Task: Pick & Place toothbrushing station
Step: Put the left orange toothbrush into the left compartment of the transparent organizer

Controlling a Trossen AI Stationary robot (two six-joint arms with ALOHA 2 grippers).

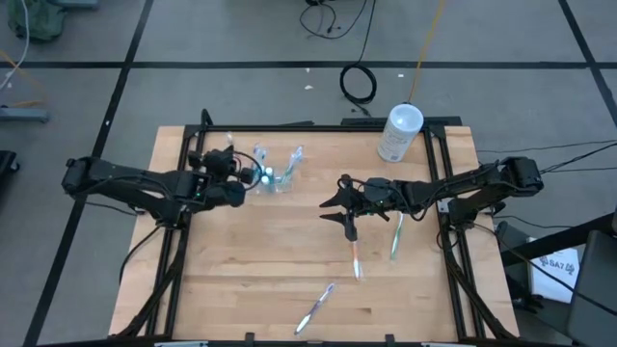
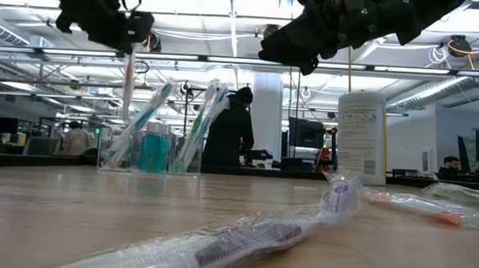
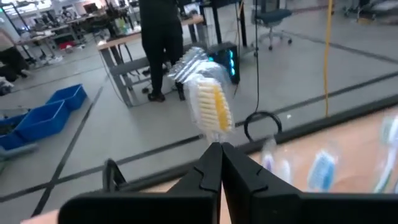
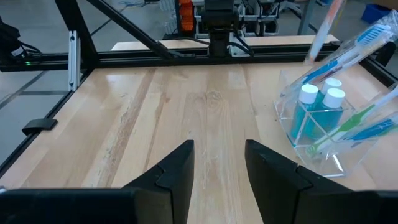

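At centre left, the left claw [image 1: 243,180] is gripping a wrapped toothbrush [image 3: 210,106] just beside the toothbrushing station [image 1: 276,172] on the tabletop [image 1: 251,270]. Right of centre, the right claw [image 1: 333,210] is hanging partly open, holding nothing.

Bright overhead light, blurred foreground

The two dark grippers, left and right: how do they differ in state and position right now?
The left gripper is shut on a wrapped toothbrush with yellow-and-white bristles; the right gripper is open and holds nothing. The left gripper hangs beside the clear plastic toothbrush holder at the table's back left; the right gripper sits mid-table, above the loose wrapped toothbrushes. Both are raised off the light wooden table.
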